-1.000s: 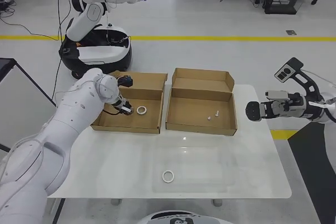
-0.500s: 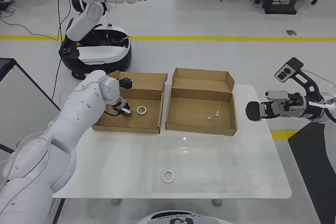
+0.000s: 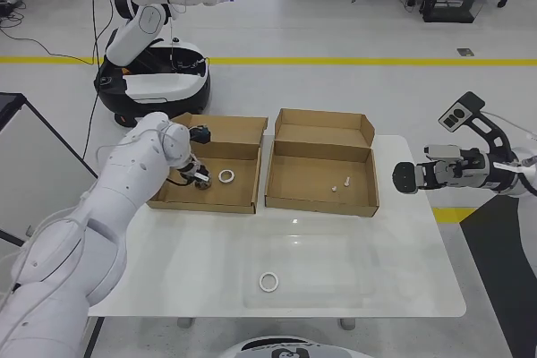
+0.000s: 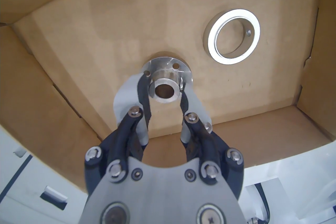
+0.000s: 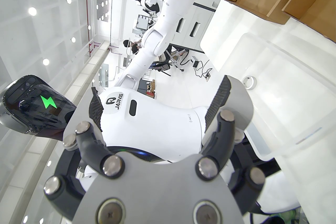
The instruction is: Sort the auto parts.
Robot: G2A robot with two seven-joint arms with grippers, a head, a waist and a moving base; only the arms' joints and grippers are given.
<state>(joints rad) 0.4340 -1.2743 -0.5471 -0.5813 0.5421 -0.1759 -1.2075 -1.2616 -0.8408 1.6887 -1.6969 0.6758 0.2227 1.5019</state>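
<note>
Left wrist view: left gripper (image 4: 163, 88) opening around neck of flanged hub (image 4: 166, 75), inside left box (image 4: 105, 25), flange toward box floor; floor contact can't tell. Hub bore axis in line w/ gripper approach, so release + straight back-out looks right. Same box: flat ring (image 4: 232, 58) just beside hub, not touching. Off bench (image 3: 358, 259) side, right gripper (image 5: 160, 96) wide open, empty. Still unsorted: loose ring (image 3: 261, 283) near bench front. No readable markings on parts/boxes.
</note>
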